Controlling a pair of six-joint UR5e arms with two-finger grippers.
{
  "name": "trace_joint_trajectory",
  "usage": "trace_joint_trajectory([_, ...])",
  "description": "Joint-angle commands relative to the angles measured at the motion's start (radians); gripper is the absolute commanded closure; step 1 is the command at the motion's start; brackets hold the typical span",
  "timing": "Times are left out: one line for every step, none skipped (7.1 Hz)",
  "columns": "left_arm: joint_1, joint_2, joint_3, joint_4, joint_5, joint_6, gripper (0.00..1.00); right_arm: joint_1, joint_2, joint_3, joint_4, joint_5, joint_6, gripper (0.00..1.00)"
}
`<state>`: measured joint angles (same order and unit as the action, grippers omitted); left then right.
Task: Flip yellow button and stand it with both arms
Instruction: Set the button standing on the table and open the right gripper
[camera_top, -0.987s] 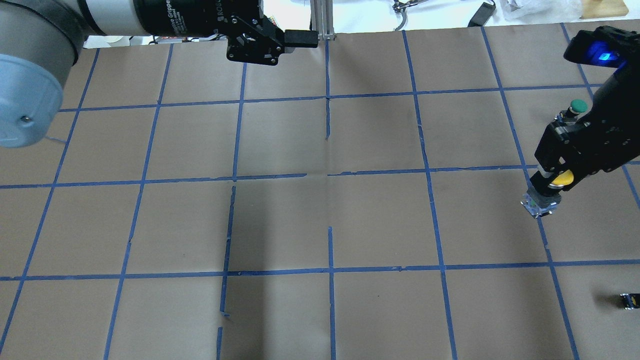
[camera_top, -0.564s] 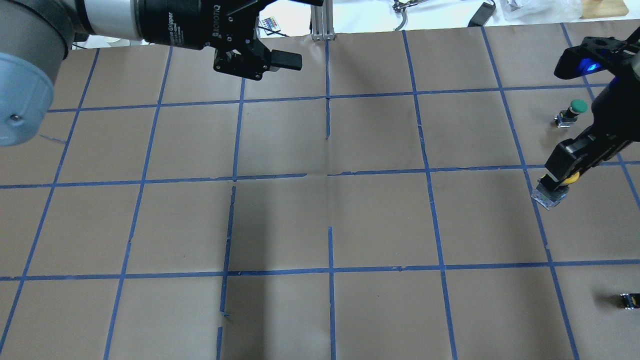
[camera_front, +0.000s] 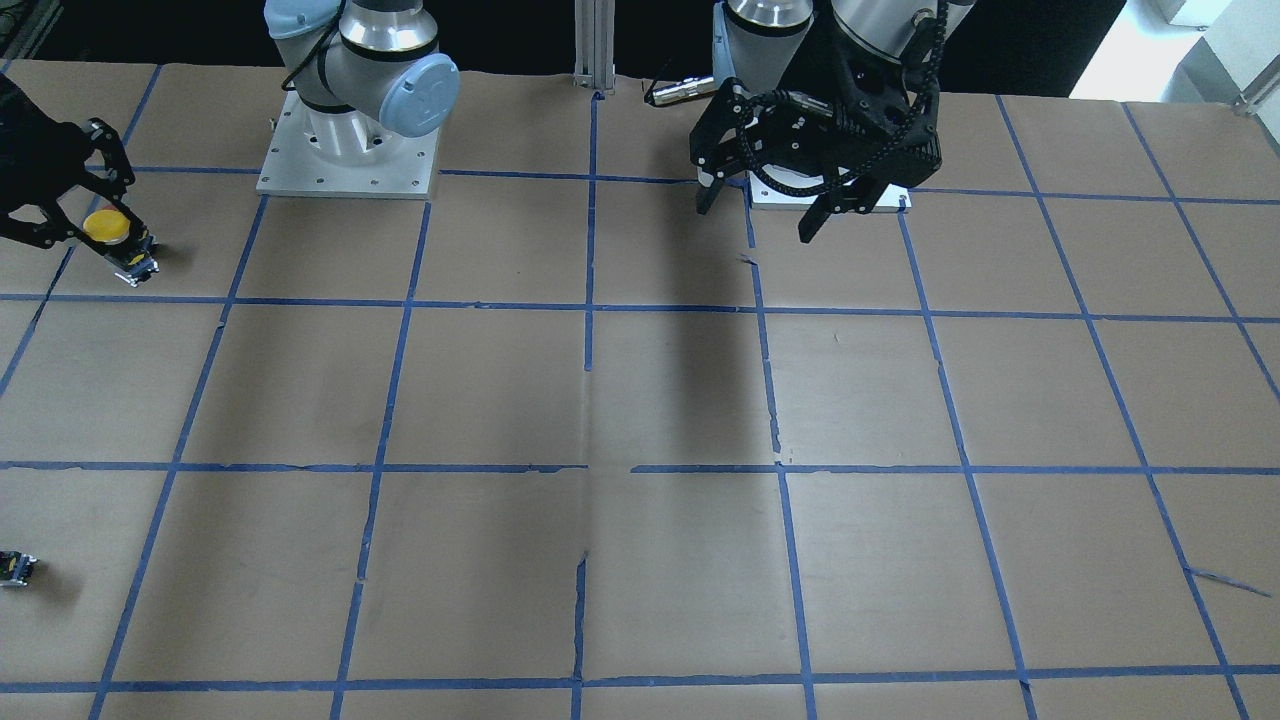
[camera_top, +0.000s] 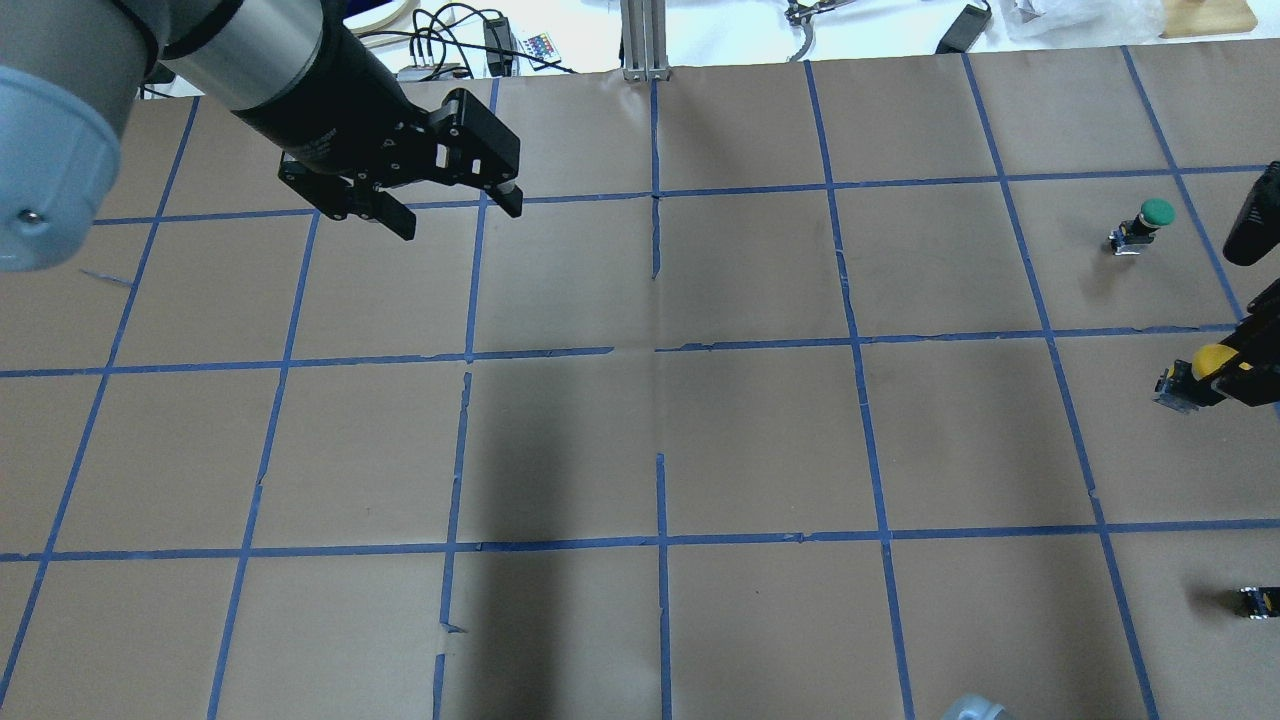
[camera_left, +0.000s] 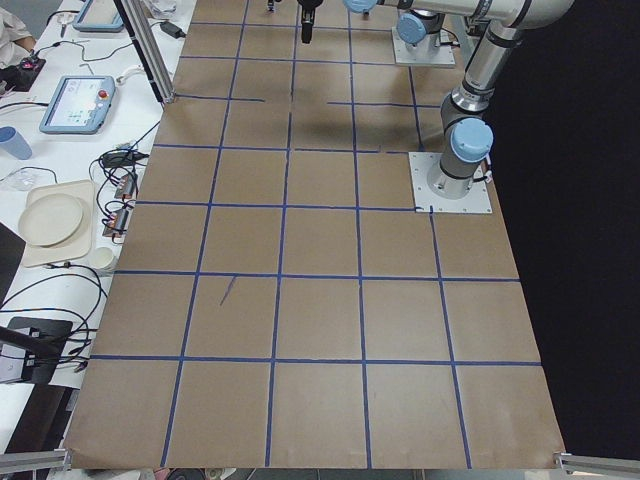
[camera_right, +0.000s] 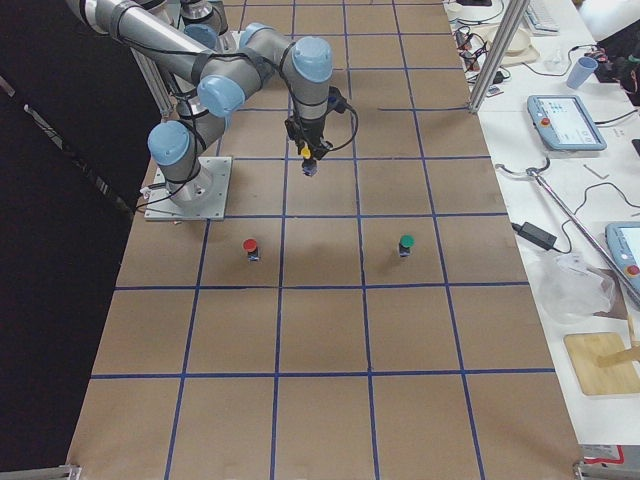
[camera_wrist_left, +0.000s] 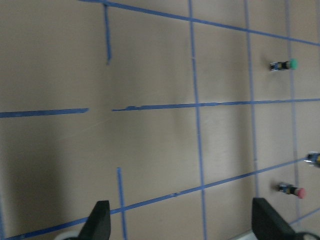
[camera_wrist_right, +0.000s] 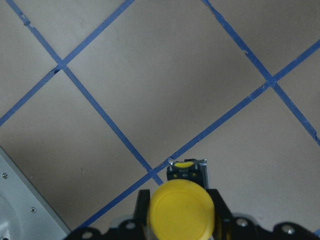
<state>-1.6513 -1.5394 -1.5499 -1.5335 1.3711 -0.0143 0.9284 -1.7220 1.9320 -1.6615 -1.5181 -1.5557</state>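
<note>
The yellow button (camera_top: 1208, 361) has a round yellow cap and a black-and-grey body. My right gripper (camera_top: 1238, 366) is shut on it at the table's right edge and holds it tilted, body end towards the table's middle. In the right wrist view the cap (camera_wrist_right: 180, 207) faces the camera between the fingers (camera_wrist_right: 143, 202). It also shows in the front view (camera_front: 104, 225) and the right side view (camera_right: 306, 156). My left gripper (camera_top: 452, 212) is open and empty, above the far left-centre squares, far from the button. It also shows in the front view (camera_front: 757, 222).
A green-capped button (camera_top: 1150, 221) stands beyond the yellow one. A red-capped button (camera_right: 250, 246) stands nearer the robot's right base. Its small black body shows at the top view's right edge. Brown paper with blue tape lines (camera_top: 660, 350) covers the table.
My right gripper has carried the yellow button to the right, towards the view's edge. My left arm has swung down and left, and its gripper has turned from sideways to pointing down.
</note>
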Motion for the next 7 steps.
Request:
trace_joint_trajectory([-0.030, -0.011, -0.005, -0.002, 0.231, 0.071, 0.01, -0.106, 0.125, 0.004, -0.068, 0.006, -0.248, 0.88])
trace_joint_trajectory([-0.028, -0.025, 0.013, -0.051, 0.256, 0.070, 0.01, -0.123, 0.181, -0.008, -0.117, 0.003, -0.312, 0.88])
trace_joint_trajectory([-0.025, -0.028, 0.046, -0.110, 0.311, 0.070, 0.01, -0.125, 0.235, -0.007, -0.194, -0.007, -0.372, 0.88])
trace_joint_trajectory([-0.022, -0.048, 0.071, -0.118, 0.303, 0.070, 0.01, -0.125, 0.293, -0.013, -0.225, -0.005, -0.455, 0.87])
trace_joint_trajectory([-0.004, -0.045, 0.045, -0.114, 0.258, 0.062, 0.01, -0.126, 0.332, -0.011, -0.271, -0.005, -0.504, 0.87])
trace_joint_trajectory([0.031, -0.035, 0.042, -0.117, 0.212, 0.066, 0.01, -0.126, 0.353, -0.011, -0.296, -0.007, -0.545, 0.87])
trace_joint_trajectory([0.034, -0.030, 0.044, -0.119, 0.218, 0.070, 0.01, -0.126, 0.358, -0.008, -0.297, -0.007, -0.547, 0.86])
